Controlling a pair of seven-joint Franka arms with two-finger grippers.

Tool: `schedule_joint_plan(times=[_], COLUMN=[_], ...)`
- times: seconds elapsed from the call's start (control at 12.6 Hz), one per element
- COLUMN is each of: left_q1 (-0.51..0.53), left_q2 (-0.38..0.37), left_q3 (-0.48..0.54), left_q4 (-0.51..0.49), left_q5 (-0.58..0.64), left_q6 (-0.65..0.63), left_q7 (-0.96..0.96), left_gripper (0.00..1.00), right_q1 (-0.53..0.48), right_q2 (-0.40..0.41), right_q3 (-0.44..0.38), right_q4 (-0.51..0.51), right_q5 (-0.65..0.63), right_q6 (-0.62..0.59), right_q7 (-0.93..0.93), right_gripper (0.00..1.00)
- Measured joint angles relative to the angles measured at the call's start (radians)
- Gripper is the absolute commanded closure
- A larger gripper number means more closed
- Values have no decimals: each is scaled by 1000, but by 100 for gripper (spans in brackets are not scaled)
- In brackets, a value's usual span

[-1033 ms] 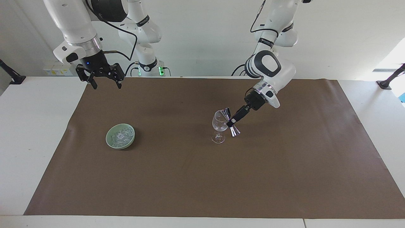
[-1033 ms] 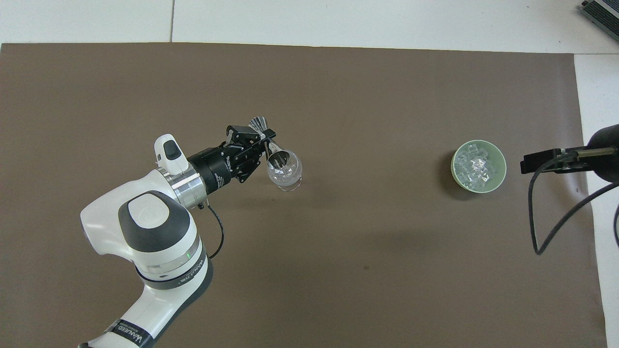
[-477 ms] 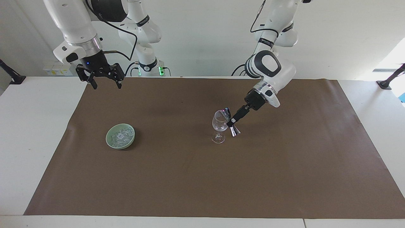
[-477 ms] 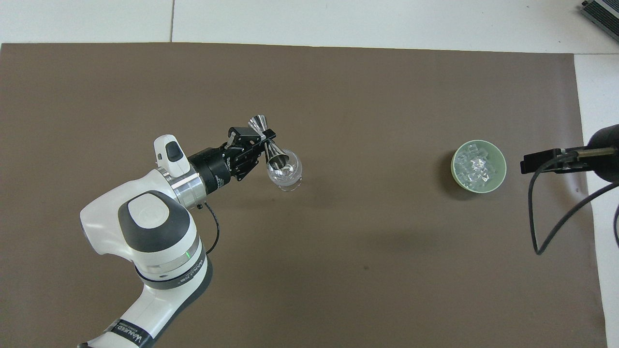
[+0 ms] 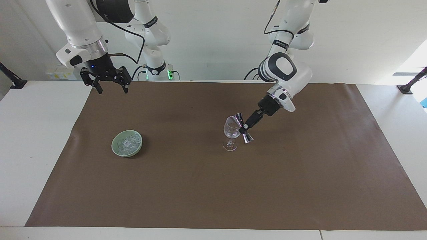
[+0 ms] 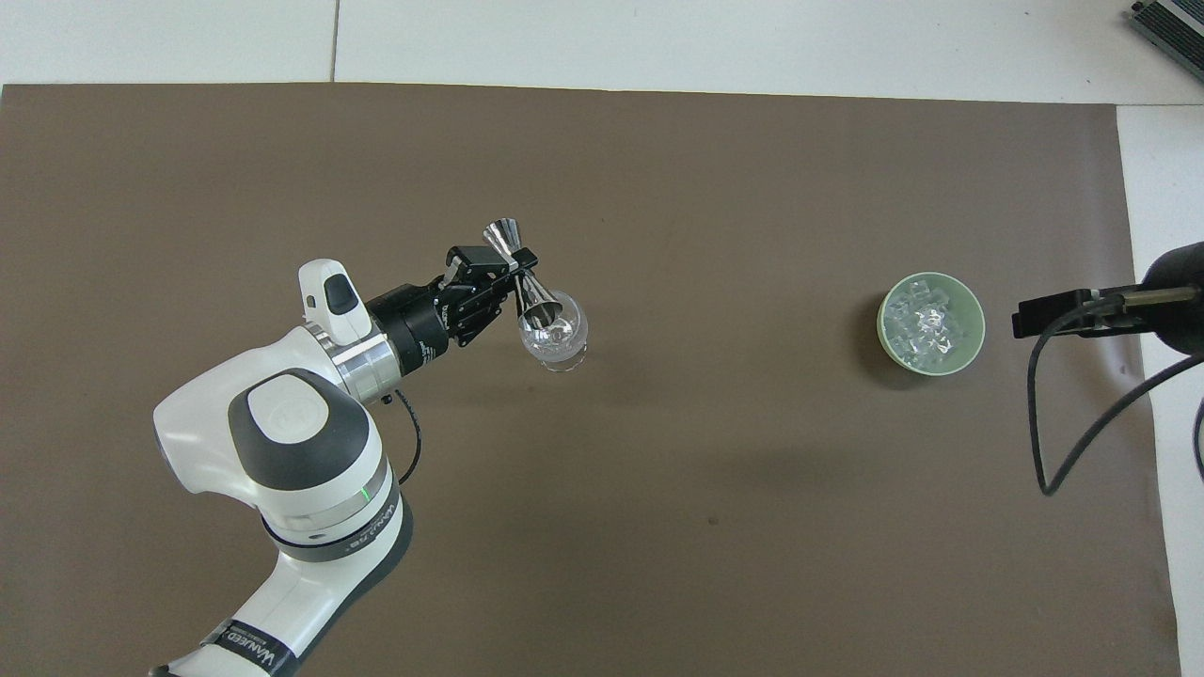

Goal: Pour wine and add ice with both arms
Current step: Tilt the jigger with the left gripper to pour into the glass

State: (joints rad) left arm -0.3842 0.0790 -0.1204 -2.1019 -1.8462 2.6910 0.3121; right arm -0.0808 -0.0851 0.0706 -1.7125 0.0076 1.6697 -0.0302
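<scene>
My left gripper (image 5: 246,126) clamps the jigger (image 5: 243,128), tipped into the wine glass (image 5: 232,132); my right gripper (image 5: 110,87) waits spread empty; the ice (image 5: 128,142) remains untouched.

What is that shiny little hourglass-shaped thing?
On the brown mat, find the wine glass standing alone. The left gripper holds a steel jigger tipped over its rim: the only metal, double-coned thing here.

Bare mat (image 5: 186,186) around bowl (image 5: 126,143) (glass (image 5: 232,132) well apart).
</scene>
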Motion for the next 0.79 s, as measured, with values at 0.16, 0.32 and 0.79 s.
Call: schedule_joint_plan(times=[0.16, 0.32, 0.79], left_q1=[0, 0, 0], left_q2=[0, 0, 0], left_q3=[0, 0, 0], left_q4=[1, 1, 2], left_q5=[2, 2, 3], left_q6=[0, 0, 0], left_q7=[39, 67, 132], left_gripper=[100, 100, 100], right_q1=[0, 0, 0], right_q2=[0, 0, 0], right_q3=[0, 0, 0], right_q4=[0, 0, 0], right_q5=[0, 0, 0], right_q6=[0, 0, 0], right_q7=[0, 0, 0], right_gripper=[0, 0, 0])
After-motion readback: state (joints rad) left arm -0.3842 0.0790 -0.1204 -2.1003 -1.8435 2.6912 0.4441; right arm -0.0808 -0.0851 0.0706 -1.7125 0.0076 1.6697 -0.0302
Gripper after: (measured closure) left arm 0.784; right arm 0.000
